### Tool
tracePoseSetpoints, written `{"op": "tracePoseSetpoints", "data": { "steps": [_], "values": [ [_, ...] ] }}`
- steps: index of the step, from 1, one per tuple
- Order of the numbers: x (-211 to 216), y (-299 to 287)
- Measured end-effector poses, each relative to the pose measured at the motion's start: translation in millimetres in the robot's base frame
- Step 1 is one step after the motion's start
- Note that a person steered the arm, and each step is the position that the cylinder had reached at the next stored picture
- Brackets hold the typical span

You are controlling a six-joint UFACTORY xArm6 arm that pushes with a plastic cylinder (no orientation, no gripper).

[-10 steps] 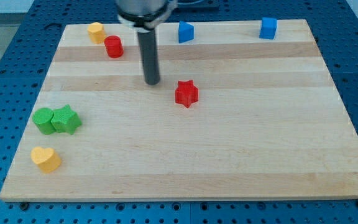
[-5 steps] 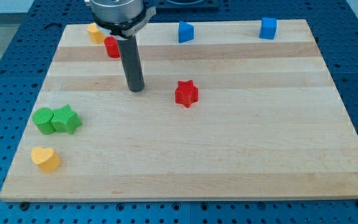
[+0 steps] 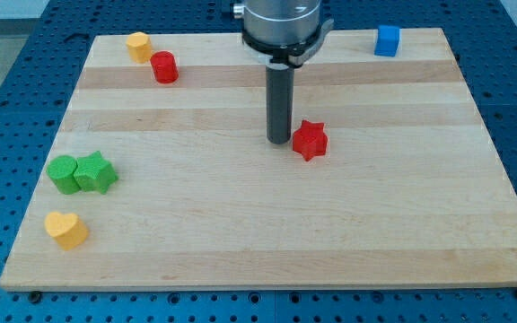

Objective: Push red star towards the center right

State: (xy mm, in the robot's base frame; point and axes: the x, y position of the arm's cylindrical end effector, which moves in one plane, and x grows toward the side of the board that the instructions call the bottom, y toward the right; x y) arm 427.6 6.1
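Observation:
The red star (image 3: 310,140) lies on the wooden board (image 3: 267,224), a little above and right of the board's middle. My tip (image 3: 279,140) stands just left of the star, touching or nearly touching its left side. The rod rises straight up to the arm's head at the view's top.
A red cylinder (image 3: 163,67) and a yellow block (image 3: 138,45) sit at the top left. A blue cube (image 3: 386,40) sits at the top right. Two green blocks (image 3: 81,173) and a yellow heart (image 3: 65,229) lie at the left. The arm hides the other blue block.
My tip swung from the star's upper left out to the left, then came right against the star. The red star has slid about 45 px to the right.

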Motion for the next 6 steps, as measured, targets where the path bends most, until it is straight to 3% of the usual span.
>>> {"op": "tracePoseSetpoints", "data": {
  "steps": [1, 3, 4, 5, 6],
  "values": [
    [11, 5],
    [3, 121],
    [0, 152],
    [6, 154],
    [39, 149]
  ]
}}
